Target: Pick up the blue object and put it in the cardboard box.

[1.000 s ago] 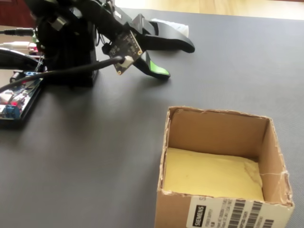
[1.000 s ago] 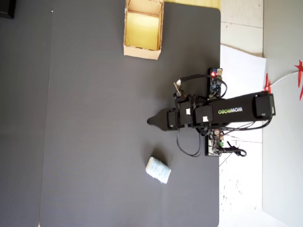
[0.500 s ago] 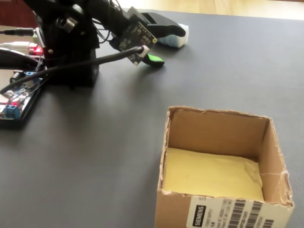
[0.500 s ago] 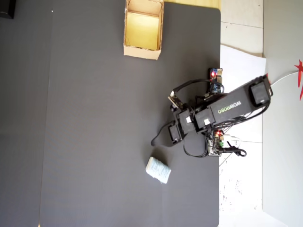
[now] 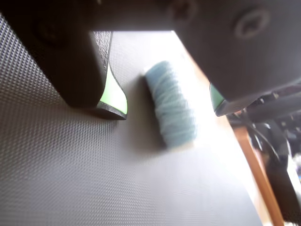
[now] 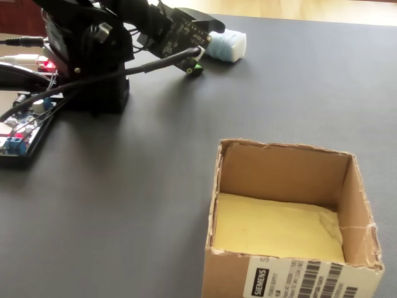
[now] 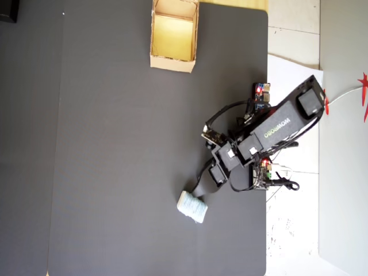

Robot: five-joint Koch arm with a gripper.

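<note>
Gripper (image 5: 164, 106) poised over the pale blue spool of yarn in the wrist view, its jaws spread, one green-lined tip above the dark textured mat (image 5: 70, 179) at the left and the other above the spool's right side; the spool lies between them, ungripped. Overhead view: spool (image 7: 192, 206) near the mat's lower right part, well apart from the open cardboard box (image 7: 174, 60) at the top edge.

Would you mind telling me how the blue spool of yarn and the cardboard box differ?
The spool of yarn is pale blue, soft and ribbed; the box is stiff tan cardboard. The spool is much smaller. The spool is solid; the box is open-topped and empty. Both rest on the dark mat.
</note>
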